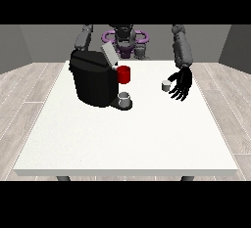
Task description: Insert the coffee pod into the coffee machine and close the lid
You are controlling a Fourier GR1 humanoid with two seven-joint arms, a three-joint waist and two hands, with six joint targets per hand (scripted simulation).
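One large white table [122, 139] stands on a pale wood-plank floor [29, 85] between grey walls [19, 46]. Black coffee machine [93, 80] at the view's left, its lid [109, 55] raised, a red pod holder on its front and a grey cup [124, 99] on its tray. Small grey coffee pod [166, 85] on the tabletop, just beside the hand at the view's right [181, 84], fingers spread, holding nothing.

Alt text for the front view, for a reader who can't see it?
A black hand at the view's right hovers, fingers spread, beside a small coffee pod on a white table. At the left stands a black coffee machine, lid raised.
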